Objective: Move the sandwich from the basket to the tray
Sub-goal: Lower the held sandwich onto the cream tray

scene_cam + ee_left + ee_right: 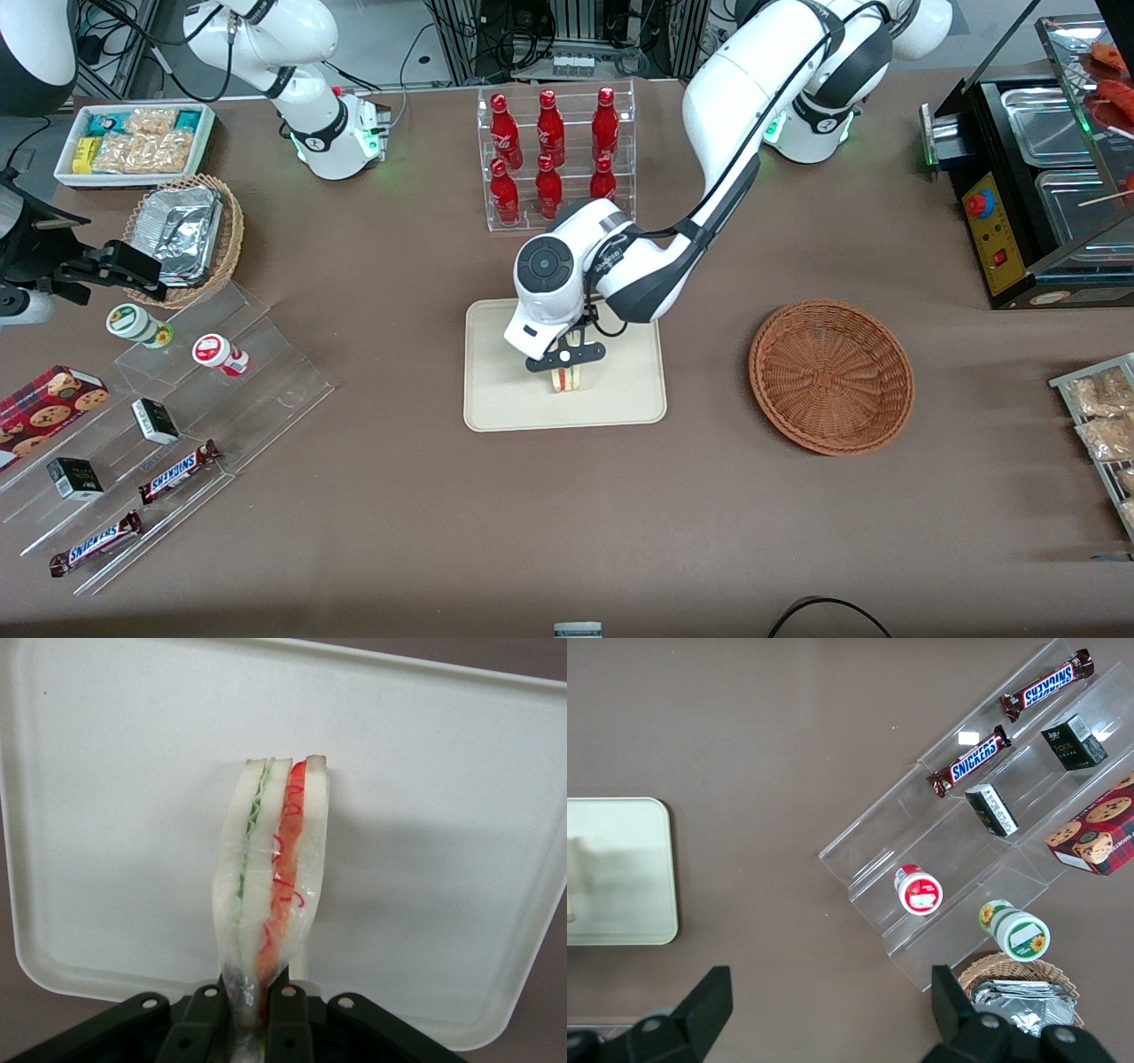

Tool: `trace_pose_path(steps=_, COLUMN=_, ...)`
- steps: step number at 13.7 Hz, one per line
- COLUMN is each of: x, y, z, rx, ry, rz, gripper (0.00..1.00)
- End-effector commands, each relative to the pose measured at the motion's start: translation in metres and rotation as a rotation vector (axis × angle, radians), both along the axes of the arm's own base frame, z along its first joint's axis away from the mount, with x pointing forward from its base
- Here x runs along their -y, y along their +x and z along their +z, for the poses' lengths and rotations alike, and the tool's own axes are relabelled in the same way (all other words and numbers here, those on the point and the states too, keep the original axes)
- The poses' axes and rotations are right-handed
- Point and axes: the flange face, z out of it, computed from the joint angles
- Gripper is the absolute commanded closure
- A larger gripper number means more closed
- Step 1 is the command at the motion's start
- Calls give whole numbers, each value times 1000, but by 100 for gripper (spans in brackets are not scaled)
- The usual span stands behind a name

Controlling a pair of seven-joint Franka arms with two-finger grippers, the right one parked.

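On the counter [399,496], the tool [565,361] hangs over the cream tray [496,399], clenched on the sandwich [564,380], which stands upright on its edge. The empty wicker basket [831,377] sits at the tray's three o'clock, well apart.

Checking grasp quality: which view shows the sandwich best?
Left wrist view: the sandwich is at its centre, filling layers clear, pinched by the gripper above the tray. In the front view the arm hides all but a sliver. The right wrist view shows only a tray corner, no clear sandwich.
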Motion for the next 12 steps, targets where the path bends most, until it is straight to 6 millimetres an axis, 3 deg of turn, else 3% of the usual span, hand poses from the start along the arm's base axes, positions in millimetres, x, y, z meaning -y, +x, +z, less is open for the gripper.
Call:
trace_pose_path(steps=1, x=7, y=2, z=-4, rx=15, ry=20, rz=37, gripper=96)
trace_pose_path(steps=3, x=7, y=2, z=-6, rx=16, ry=19, rz=42, gripper=72)
trace_pose_path(steps=5, x=7, y=4, z=-10, rx=34, ry=30, rz=45, gripper=57)
trace_pose_path(steps=6, x=6, y=4, z=-11, rx=37, ry=32, rz=46, gripper=54)
trace_pose_path(steps=7, x=6, y=4, z=-12, rx=36, ry=34, rz=48, gripper=44)
trace_pose_path(steps=8, x=6, y=4, z=-11, rx=38, ry=33, rz=47, gripper=7)
trace_pose_path(steps=9, x=6, y=4, z=-9, rx=40, ry=31, rz=44, gripper=0)
trace_pose_path(steps=12, x=2, y=9, z=16, rx=54, ry=15, rz=46, gripper=0)
